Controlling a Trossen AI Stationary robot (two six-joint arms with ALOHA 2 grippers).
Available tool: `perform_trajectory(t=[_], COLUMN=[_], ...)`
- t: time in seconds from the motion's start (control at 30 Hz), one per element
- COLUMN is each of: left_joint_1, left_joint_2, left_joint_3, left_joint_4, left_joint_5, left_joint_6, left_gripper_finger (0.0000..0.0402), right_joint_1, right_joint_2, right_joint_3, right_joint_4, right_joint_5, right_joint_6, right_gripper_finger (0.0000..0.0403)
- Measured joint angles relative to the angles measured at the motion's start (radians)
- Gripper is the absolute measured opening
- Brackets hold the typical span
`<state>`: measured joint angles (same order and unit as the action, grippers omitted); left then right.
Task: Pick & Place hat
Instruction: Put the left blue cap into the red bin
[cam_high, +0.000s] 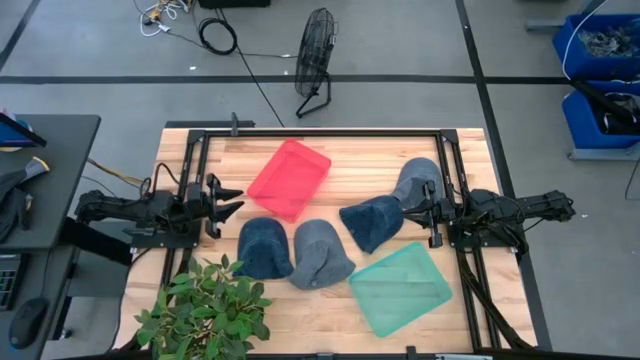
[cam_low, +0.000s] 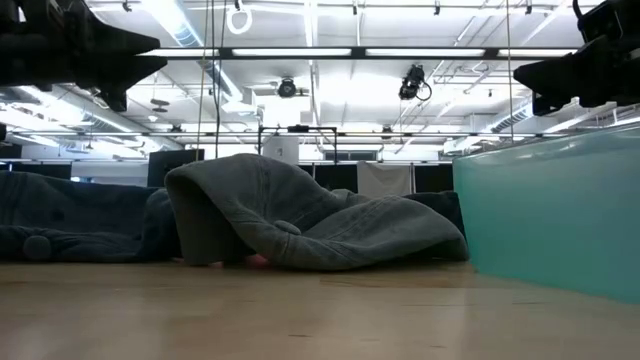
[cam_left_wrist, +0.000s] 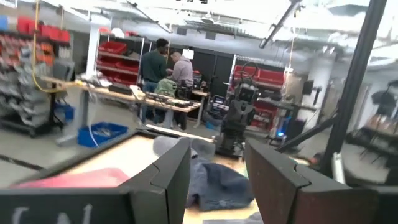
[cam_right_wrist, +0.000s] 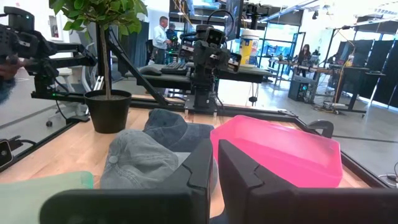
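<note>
Wooden table fills the middle of my top view, with four hats on it. I see a dark hat and a grey hat low in the middle, a blue hat right of center, and a pale hat above it. My left gripper waits at the left, fingers partly open. My right gripper sits by the blue hat, fingers nearly closed and holding nothing. Two trays wait: red tray up top, green tray lower right. Hats are floppy (and they touch), so I might pinch two or drop one.
</note>
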<state>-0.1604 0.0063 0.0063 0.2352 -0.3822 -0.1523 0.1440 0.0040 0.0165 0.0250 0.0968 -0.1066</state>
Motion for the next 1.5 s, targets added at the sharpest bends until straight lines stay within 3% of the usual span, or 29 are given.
perform_trajectory(t=[0.33,0.5,0.67,1.03,1.5], left_joint_1=[0.0,0.0,0.0,0.0,0.0], left_joint_2=[0.0,0.0,0.018,0.307,0.62], left_joint_3=[0.012,0.121,0.286,0.514,0.525], left_joint_4=[0.059,0.055,-0.138,-0.652,-0.697], left_joint_5=[-0.001,-0.001,-0.002,-0.033,0.038], left_joint_6=[-0.046,0.047,0.109,-0.183,-0.308], left_gripper_finger=[0.0156,0.0156,0.0156,0.0156,0.0156], right_joint_1=[0.0,0.0,0.0,0.0,0.0], right_joint_2=[0.0,0.0,0.0,0.0,0.0], right_joint_3=[0.0,0.0,0.0,0.0,0.0], right_joint_4=[0.0,0.0,0.0,0.0,0.0], right_joint_5=[0.0,0.0,0.0,0.0,0.0], right_joint_6=[0.0,0.0,0.0,0.0,0.0], right_gripper_finger=[0.0031,0.0031,0.0031,0.0031,0.0031])
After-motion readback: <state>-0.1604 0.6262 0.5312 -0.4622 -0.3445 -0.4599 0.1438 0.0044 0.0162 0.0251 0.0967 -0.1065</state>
